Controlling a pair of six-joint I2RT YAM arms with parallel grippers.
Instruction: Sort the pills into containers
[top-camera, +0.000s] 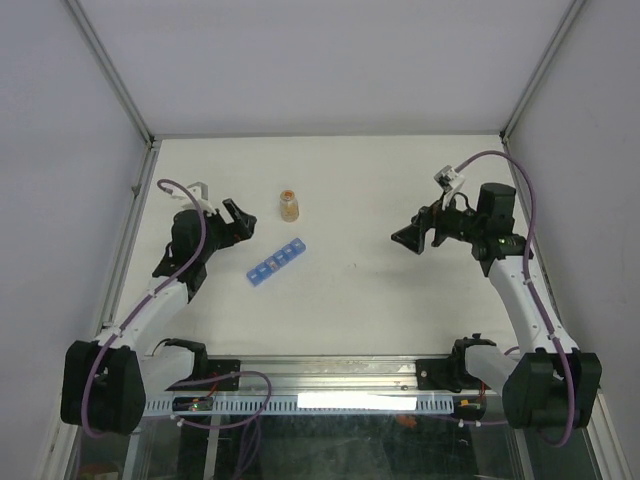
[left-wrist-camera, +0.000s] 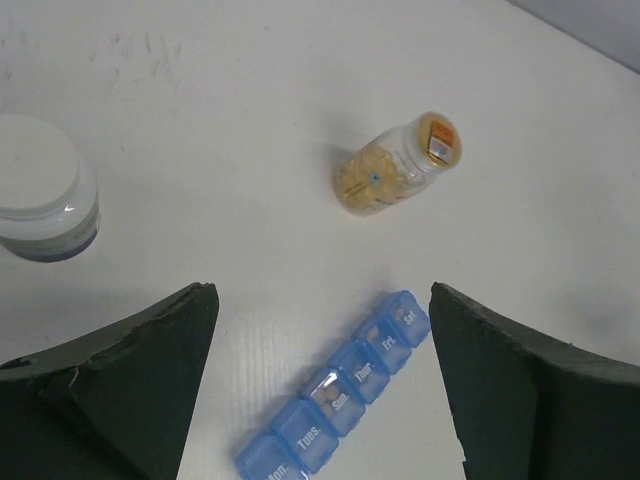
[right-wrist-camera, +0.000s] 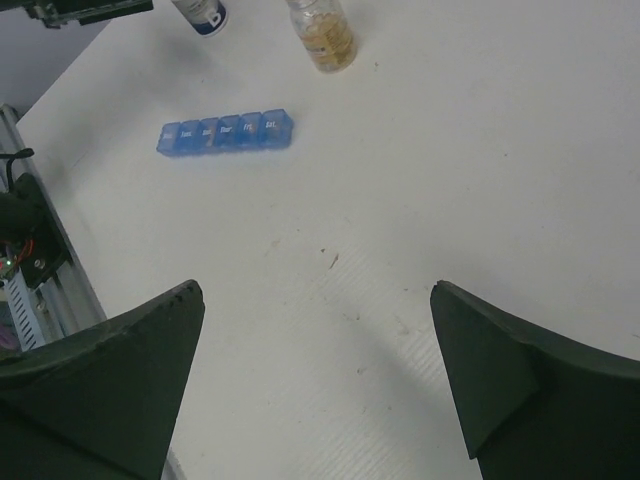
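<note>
The containers are one translucent blue organiser strip (top-camera: 278, 262) lying diagonally on the white table, its day-labelled lids down. In the left wrist view the strip (left-wrist-camera: 340, 400) lies below and between my left fingers, apart from both. Small pale pills (left-wrist-camera: 343, 397) show through its lids. My left gripper (left-wrist-camera: 323, 292) is open and empty, hovering just left of the strip (top-camera: 243, 222). My right gripper (top-camera: 408, 238) is open and empty over bare table on the right (right-wrist-camera: 316, 287), far from the strip (right-wrist-camera: 226, 132).
A small amber bottle (top-camera: 289, 205) of yellow pills stands behind the strip, its cap on (left-wrist-camera: 395, 168) (right-wrist-camera: 322, 35). A white-capped bottle sits at the far left (right-wrist-camera: 200, 12). Walls enclose the table; a rail runs along the near edge (top-camera: 330, 380).
</note>
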